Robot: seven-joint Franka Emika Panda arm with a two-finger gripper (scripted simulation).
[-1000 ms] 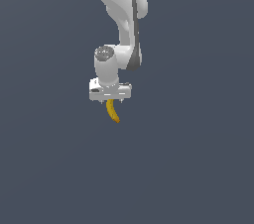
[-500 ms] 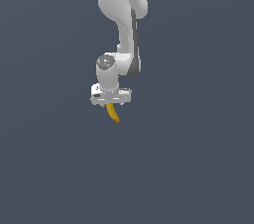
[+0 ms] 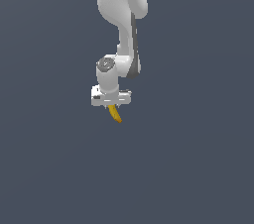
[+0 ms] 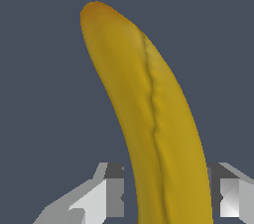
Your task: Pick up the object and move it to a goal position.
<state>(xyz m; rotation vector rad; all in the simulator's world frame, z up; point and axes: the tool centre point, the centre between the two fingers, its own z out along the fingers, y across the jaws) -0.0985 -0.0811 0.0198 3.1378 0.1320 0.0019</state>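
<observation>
The yellow-orange banana [image 3: 115, 114] lies on the floor under my gripper [image 3: 113, 106] in the exterior view, its free end pointing down and toward the exterior view's right. My gripper is shut on the banana's upper part, with the banana still resting on the dark grey floor. In the wrist view the banana [image 4: 149, 119] fills the frame, curving away from the camera with a brownish tip. The two grey fingers [image 4: 111, 193] press on it from either side. The stem end is hidden between the fingers.
The white arm [image 3: 121, 15] comes down from the top of the exterior view. A plain dark grey surface [image 3: 198, 168] lies all around. No other objects or goal marker show.
The arm has moved the gripper slightly downward over the last second. The fingers have just closed on the banana.
</observation>
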